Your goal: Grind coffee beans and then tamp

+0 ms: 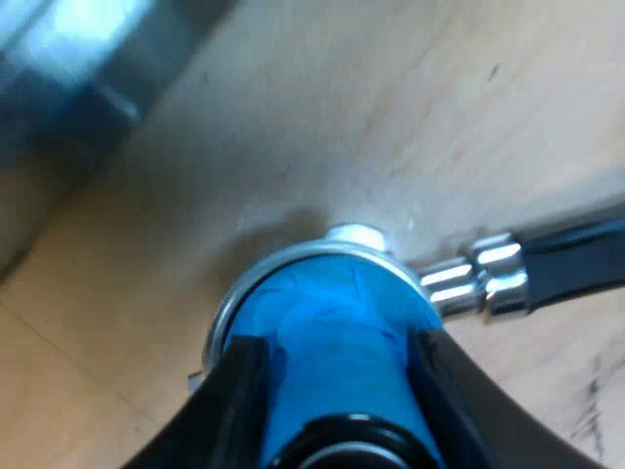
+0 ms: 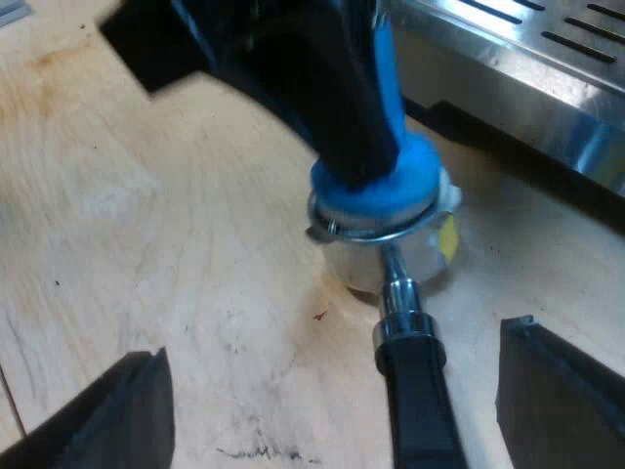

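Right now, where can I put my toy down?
The bare table beyond the holder, away from the machine, is free. It's crowded where my left gripper holds the tamper in the holder, and along the handle inside my open right gripper.

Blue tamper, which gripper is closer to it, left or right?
Left. The left gripper is shut on the blue tamper in the metal holder; the right gripper sits open farther off, astride the handle.
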Available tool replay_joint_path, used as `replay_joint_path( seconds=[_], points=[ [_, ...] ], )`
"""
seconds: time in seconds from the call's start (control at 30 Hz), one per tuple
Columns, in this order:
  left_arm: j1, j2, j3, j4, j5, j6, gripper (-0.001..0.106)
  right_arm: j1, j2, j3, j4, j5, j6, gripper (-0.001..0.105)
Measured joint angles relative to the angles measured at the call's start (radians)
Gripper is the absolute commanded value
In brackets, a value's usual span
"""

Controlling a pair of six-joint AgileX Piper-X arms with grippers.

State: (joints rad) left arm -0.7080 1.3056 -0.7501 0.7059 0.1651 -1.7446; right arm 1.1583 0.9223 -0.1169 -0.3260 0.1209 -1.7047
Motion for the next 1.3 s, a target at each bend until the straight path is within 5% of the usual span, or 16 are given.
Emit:
replay_joint_path(
  seconds=[0.83, 1.3],
  points=[
    [0.005, -0.306, -0.041, 0.163, -0.070, 0.000, 0.000, 0.012, 0.000, 0.005, -0.128, -0.072, -0.010, 0.070],
    [0.291, -0.312, -0.042, 0.232, -0.075, 0.025, 0.000, 0.050, 0.000, 0.005, -0.135, -0.074, -0.010, 0.070]
  ],
)
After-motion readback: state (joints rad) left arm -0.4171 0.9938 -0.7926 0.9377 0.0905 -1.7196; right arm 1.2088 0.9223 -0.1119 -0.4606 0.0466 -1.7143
